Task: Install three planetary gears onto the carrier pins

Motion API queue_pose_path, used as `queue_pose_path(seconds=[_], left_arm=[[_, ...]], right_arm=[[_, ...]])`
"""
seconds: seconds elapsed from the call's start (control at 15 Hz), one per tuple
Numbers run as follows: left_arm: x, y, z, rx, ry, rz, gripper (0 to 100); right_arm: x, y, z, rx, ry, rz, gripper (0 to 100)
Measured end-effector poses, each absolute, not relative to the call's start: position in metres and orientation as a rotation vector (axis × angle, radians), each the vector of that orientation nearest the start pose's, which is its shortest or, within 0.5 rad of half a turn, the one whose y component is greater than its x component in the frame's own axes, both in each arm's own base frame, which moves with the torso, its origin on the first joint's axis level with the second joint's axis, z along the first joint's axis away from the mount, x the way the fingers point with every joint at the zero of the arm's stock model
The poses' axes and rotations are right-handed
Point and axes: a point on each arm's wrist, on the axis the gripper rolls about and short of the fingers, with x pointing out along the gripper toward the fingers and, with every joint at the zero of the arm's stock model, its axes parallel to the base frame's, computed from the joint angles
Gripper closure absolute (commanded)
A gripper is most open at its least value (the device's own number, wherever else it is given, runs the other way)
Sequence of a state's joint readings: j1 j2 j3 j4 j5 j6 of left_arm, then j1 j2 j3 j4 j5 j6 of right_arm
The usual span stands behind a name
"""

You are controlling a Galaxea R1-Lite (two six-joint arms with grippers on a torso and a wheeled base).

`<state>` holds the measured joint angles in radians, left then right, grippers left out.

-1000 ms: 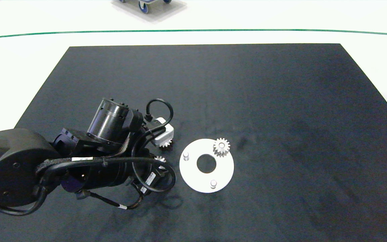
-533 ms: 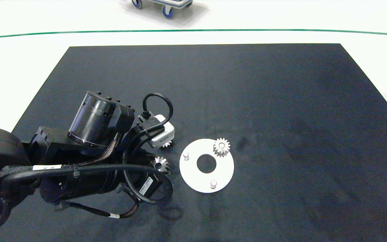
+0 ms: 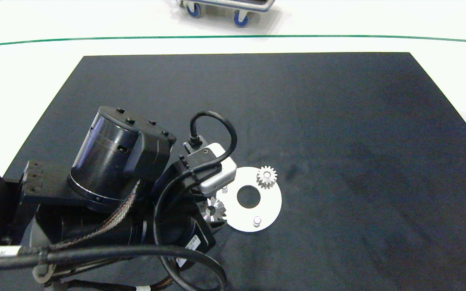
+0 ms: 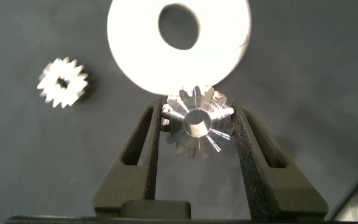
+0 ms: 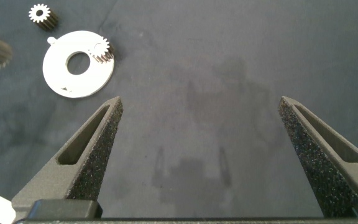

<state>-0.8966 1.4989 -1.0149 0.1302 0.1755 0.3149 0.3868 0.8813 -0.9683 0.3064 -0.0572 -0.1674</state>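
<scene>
Between the left gripper's (image 4: 197, 124) grey fingers, a small silvery toothed gear (image 4: 197, 122) is clamped by its flanks just off the near edge of the flat white round carrier disc (image 3: 271, 202), where one gear (image 3: 266, 176) already sits on a peg. Level its bore, centre it over a bare whitish peg (image 3: 257, 220), then lower it straight without forcing. Off to the side, a third gear (image 4: 63, 81) lies on the black mat (image 3: 338, 121), and your right gripper (image 5: 213, 155) hangs wide open well away.

Black mat (image 3: 338, 121), white floor (image 3: 34, 60), wheeled cart (image 3: 225, 6).
</scene>
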Motion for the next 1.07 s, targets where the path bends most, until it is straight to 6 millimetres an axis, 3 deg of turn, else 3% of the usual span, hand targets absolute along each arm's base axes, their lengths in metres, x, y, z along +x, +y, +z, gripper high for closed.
queue_pose_path(seconds=[0.47, 1.07], left_arm=[[0.155, -0.227, 0.234, 0.644, 0.372, -0.869, 78], [0.172, -0.262, 0.22, 0.75, 0.374, -0.841, 78]], right_arm=[[0.063, 0.024, 0.301, -0.242, 0.155, 0.348, 0], [0.062, 0.024, 0.301, -0.241, 0.154, 0.347, 0]])
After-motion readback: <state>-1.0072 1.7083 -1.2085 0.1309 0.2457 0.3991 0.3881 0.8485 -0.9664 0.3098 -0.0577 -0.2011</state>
